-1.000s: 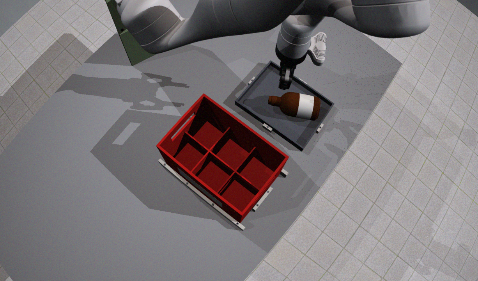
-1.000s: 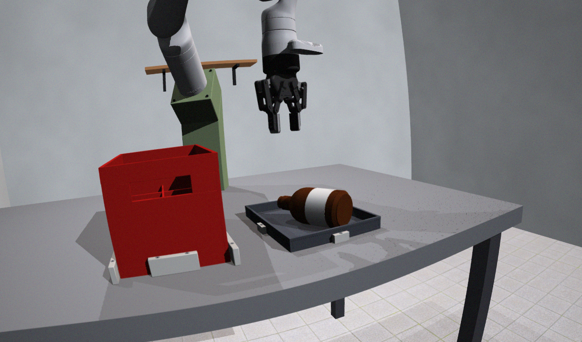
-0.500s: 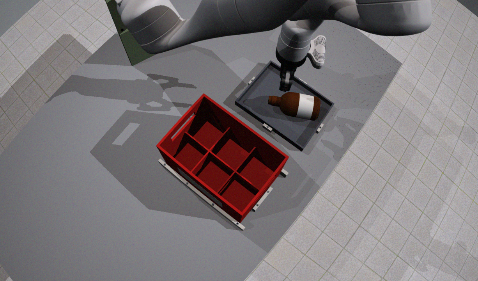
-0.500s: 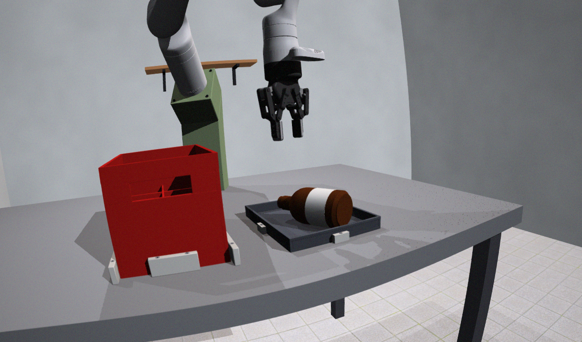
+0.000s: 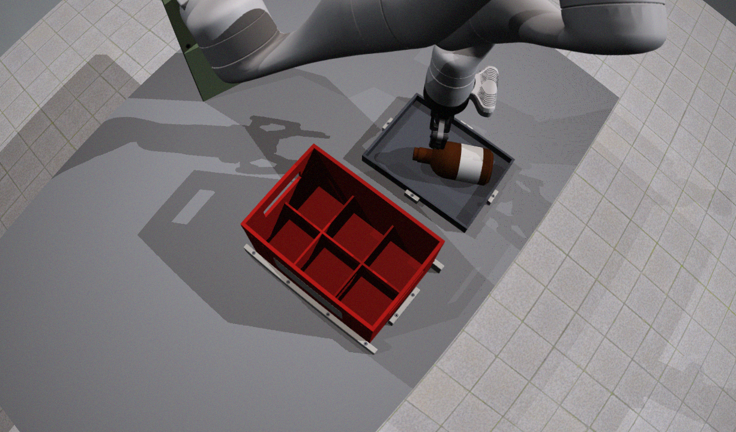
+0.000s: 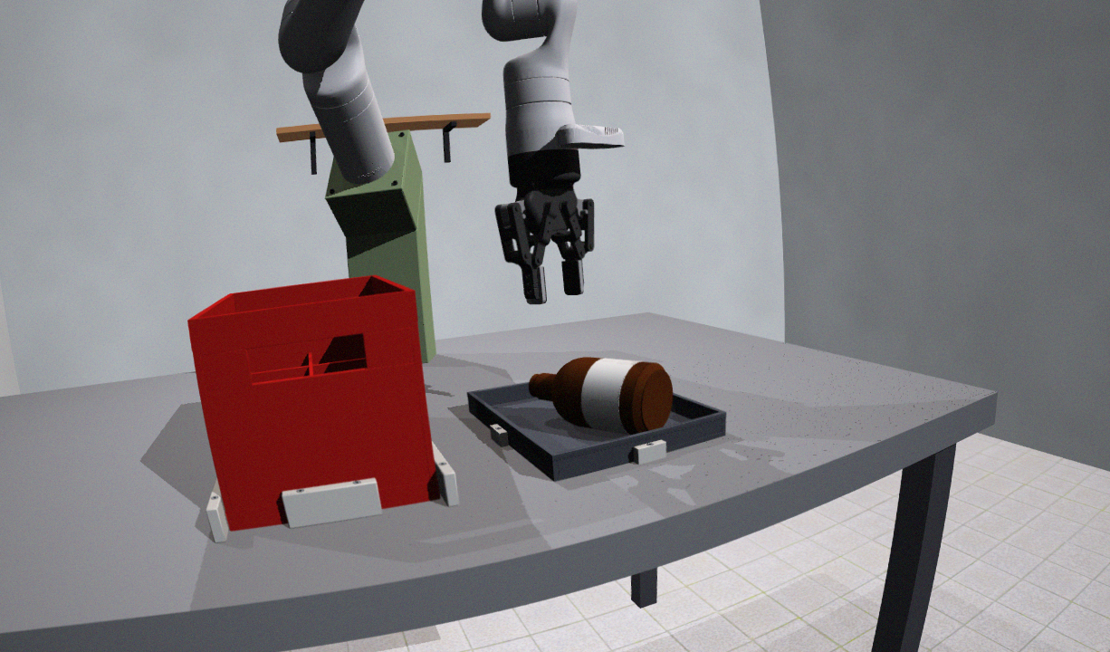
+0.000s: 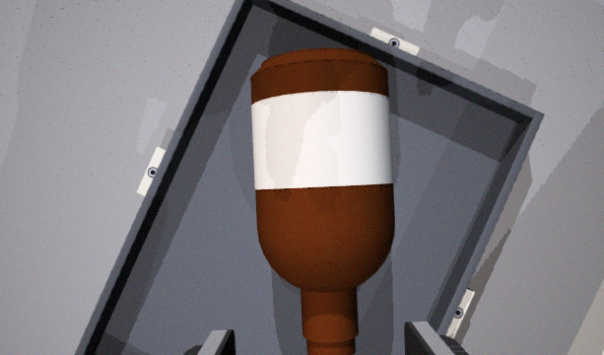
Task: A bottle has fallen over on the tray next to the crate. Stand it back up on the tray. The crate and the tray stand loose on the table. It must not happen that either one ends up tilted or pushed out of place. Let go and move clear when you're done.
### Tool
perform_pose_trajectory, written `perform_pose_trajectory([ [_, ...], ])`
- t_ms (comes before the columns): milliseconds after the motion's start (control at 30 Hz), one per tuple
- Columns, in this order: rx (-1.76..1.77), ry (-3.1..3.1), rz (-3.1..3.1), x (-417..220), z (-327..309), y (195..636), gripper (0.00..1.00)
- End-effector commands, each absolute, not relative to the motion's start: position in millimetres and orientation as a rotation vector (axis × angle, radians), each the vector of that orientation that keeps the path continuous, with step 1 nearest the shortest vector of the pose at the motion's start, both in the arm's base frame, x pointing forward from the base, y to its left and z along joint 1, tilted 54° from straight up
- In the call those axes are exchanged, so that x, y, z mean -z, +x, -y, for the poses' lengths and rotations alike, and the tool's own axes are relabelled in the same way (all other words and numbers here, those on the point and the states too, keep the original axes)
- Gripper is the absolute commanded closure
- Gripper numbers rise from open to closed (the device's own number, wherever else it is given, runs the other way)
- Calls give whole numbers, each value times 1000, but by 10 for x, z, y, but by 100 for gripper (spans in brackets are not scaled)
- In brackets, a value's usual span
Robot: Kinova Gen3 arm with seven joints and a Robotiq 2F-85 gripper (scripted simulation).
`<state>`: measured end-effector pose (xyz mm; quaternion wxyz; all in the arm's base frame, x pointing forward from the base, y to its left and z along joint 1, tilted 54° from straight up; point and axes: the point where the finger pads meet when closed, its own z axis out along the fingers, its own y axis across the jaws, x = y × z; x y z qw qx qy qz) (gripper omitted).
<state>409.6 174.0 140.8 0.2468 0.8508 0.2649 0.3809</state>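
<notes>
A brown bottle [image 5: 449, 162] [image 6: 575, 388] [image 7: 326, 222] with a white label lies on its side on the dark grey tray [image 5: 464, 228] [image 6: 555, 464] [image 7: 535, 118]. Its neck points left in the top and exterior views and down in the wrist view. My gripper [image 5: 437, 144] [image 6: 554, 293] [image 7: 319, 340] points down, open and empty, above the neck end of the bottle, with clear height between them in the exterior view. In the wrist view the fingertips show at the bottom edge, one on each side of the neck. The mouth of the bottle is cut off there.
The red crate [image 5: 321, 231] [image 6: 315, 437] stands beside the tray, its six compartments without bottles. White strips [image 5: 311, 300] [image 6: 331, 503] lie along the crate's foot, and small white blocks [image 5: 412, 195] [image 6: 650, 451] [image 7: 394, 43] sit against the tray's sides. A green pedestal [image 6: 388, 267] carries the arm behind.
</notes>
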Motion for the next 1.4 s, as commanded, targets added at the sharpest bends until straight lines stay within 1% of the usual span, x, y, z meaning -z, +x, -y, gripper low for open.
perform_pose_trajectory([
  [0,-1020,2310,-705,-1319,-1626,4194,36],
  [633,-1020,2310,-705,-1056,-1518,4544,36],
  [1367,-1020,2310,-705,-1033,-1509,4575,36],
])
